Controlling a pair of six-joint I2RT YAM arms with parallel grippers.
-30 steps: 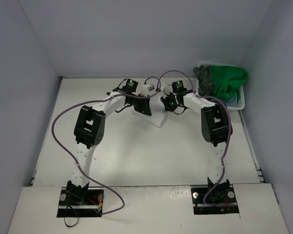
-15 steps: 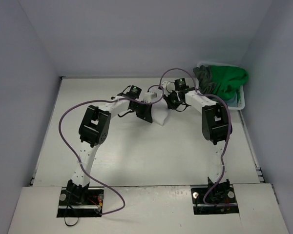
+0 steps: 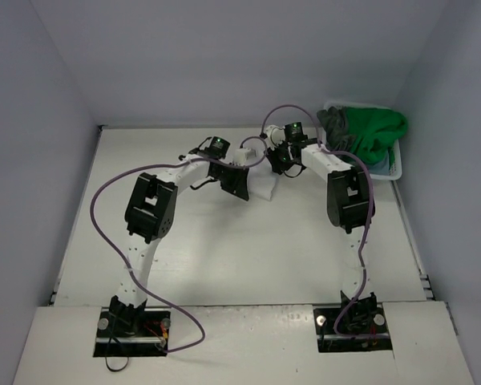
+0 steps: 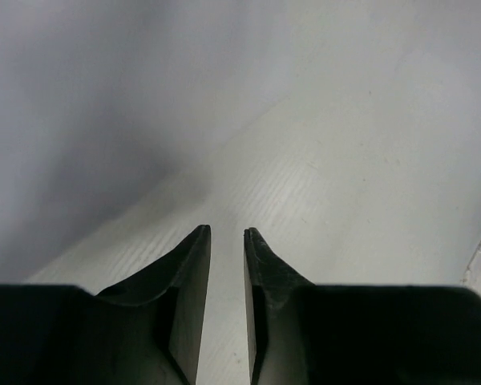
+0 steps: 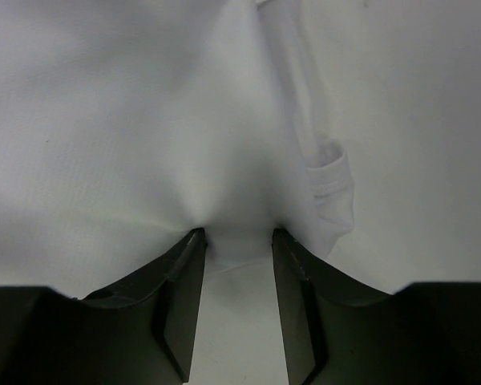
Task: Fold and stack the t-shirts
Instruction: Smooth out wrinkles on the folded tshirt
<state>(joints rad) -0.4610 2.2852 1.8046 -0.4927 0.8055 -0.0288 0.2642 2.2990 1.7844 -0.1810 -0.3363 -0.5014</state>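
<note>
A white t-shirt (image 3: 262,186) lies bunched on the table at the far middle, between the two wrists. In the right wrist view it (image 5: 144,120) fills the upper frame, and a hemmed sleeve (image 5: 330,178) hangs at the right. My right gripper (image 5: 238,234) stands open, and the shirt's near edge dips between its fingertips. My left gripper (image 4: 227,233) shows a narrow gap with only bare table in it. From above, the left gripper (image 3: 247,157) and right gripper (image 3: 271,163) sit close together over the shirt. Green (image 3: 377,128) and dark grey (image 3: 334,124) t-shirts lie in the basket.
The white laundry basket (image 3: 398,166) stands at the back right corner, with a light blue cloth (image 3: 382,167) showing under the green one. Grey walls close in the table at the back and both sides. Purple cables arch over both arms.
Both grippers' jaws have parted. The two wrists have stayed close together at the far middle, the right one shifting back. The white shirt sits a little farther back.
</note>
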